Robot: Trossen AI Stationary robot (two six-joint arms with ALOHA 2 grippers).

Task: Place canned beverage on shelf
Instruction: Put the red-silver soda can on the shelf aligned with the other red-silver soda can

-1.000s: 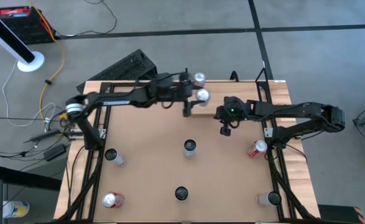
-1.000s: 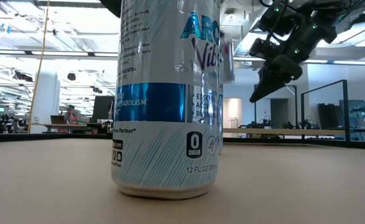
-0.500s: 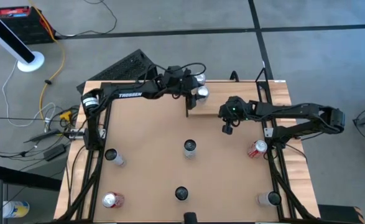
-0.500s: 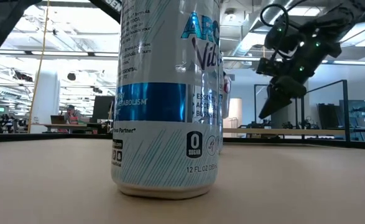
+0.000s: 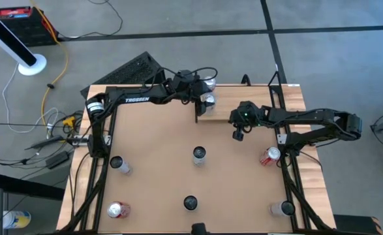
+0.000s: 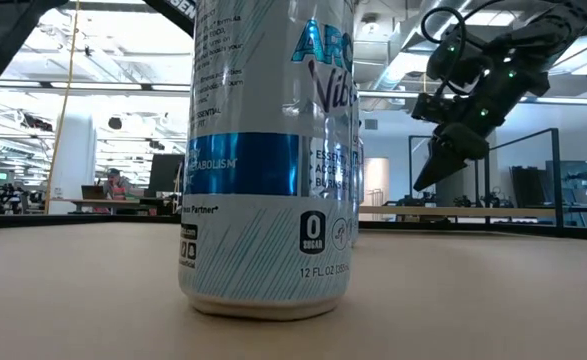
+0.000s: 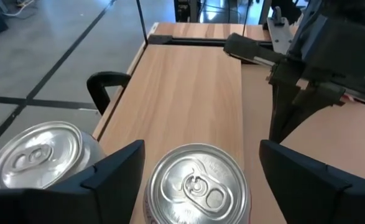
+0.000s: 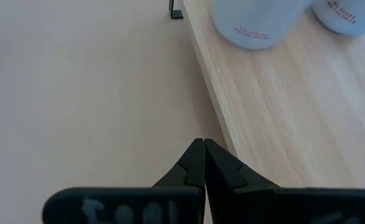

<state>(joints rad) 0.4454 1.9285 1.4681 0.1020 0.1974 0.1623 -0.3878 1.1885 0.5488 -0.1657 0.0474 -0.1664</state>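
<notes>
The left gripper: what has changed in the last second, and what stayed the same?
The left gripper carried its can back toward the table's far edge, set it on the shelf beside the other can, and its fingers have opened off it. The right gripper stays shut beside the shelf; the table cans are unmoved.

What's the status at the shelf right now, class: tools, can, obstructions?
Left tool open astride the silver can on the shelf. Second can beside it. Right tool shut, hovering at shelf's edge. Nothing blocking.

In the low view the near can point(image 6: 268, 150) is cut off at the top and hides only the shelf's left end — in the right wrist view both cans point(image 8: 247, 22) lose their tops.
</notes>
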